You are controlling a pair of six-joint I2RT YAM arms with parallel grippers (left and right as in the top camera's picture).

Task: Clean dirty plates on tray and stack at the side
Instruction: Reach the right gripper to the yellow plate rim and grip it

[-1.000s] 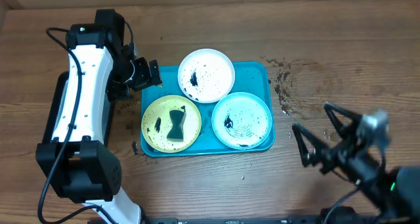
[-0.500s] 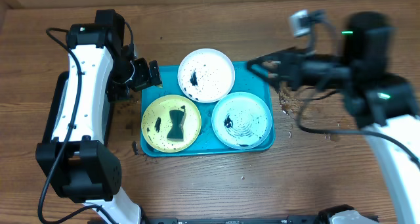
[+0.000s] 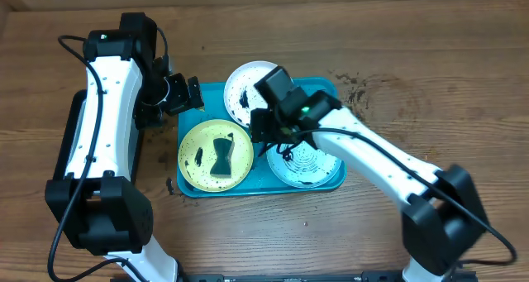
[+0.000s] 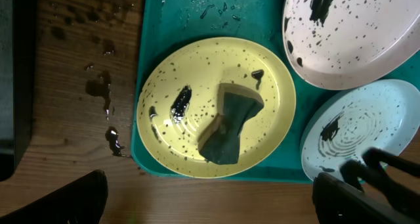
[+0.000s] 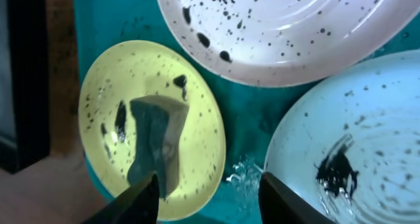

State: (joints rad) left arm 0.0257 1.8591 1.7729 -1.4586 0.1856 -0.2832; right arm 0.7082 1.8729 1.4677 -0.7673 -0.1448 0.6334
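Note:
Three dirty plates lie on the turquoise tray [image 3: 324, 90]: white [image 3: 241, 85] at the back, yellow-green [image 3: 198, 154] front left, mint [image 3: 318, 168] front right. A dark sponge [image 3: 220, 156] rests on the yellow-green plate [image 5: 197, 119]. My right gripper [image 3: 269, 135] hovers over the tray between the plates, open with nothing between its fingers [image 5: 213, 201]; one finger [image 5: 141, 198] hangs by the sponge [image 5: 154, 145]. The right arm covers part of the white and mint plates. My left gripper [image 3: 192, 93] stays open at the tray's back-left corner, empty [image 4: 210, 207].
A black tray [image 3: 73, 133] lies under the left arm, left of the turquoise tray. Dark crumbs [image 3: 357, 100] dot the wood right of the tray, and water drops [image 4: 105, 92] sit on the wood at its left edge.
The right arm swung from the table's right side across to the tray and now hangs over the plates, jaws narrower than before. The left arm and the plates have not moved.

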